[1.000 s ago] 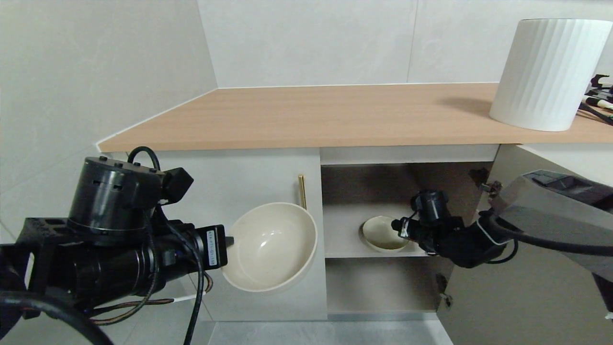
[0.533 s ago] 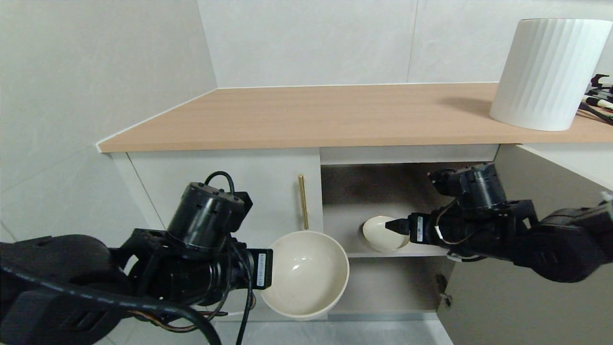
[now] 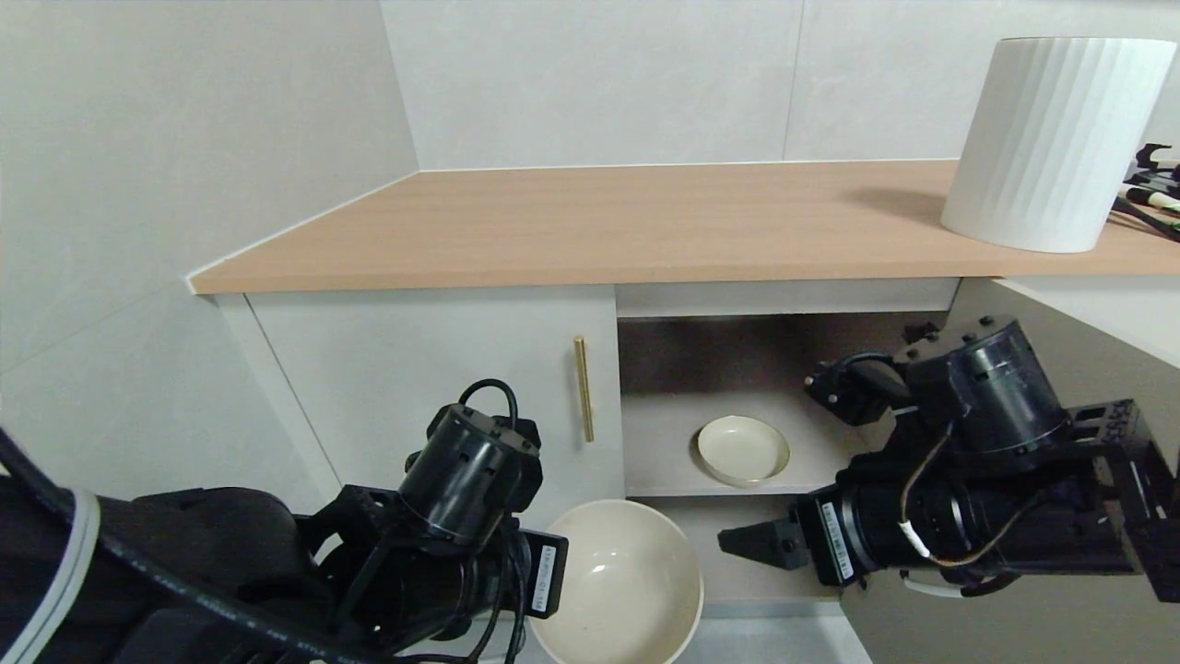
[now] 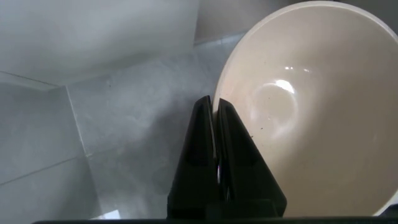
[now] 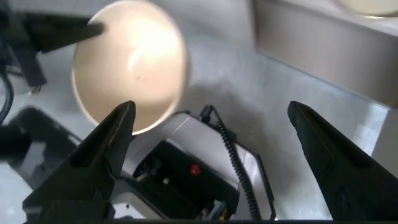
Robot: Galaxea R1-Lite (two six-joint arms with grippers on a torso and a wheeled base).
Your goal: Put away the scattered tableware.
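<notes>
A large cream bowl [image 3: 619, 586] hangs low in front of the cabinet, below the closed door. My left gripper [image 3: 546, 581] is shut on its rim; the left wrist view shows the fingers [image 4: 216, 109] pinching the rim of the bowl [image 4: 311, 112]. A small cream dish [image 3: 742, 449] lies on the middle shelf [image 3: 664, 443] of the open cabinet. My right gripper [image 3: 742, 542] is in front of the cabinet, higher than the dish and right of the bowl. In the right wrist view this gripper [image 5: 211, 109] is wide open and holds nothing, with the bowl [image 5: 130, 65] beyond it.
The left cabinet door [image 3: 424, 369] is closed and has a gold handle [image 3: 582, 387]. The right door [image 3: 1060, 323] stands open beside my right arm. On the wooden counter [image 3: 599, 221] stands a white ribbed container [image 3: 1056, 138], with utensils [image 3: 1152, 194] at the far right.
My right gripper has drawn back out of the shelf and risen, leaving the small dish there. My left arm has carried the bowl down and to the right.
</notes>
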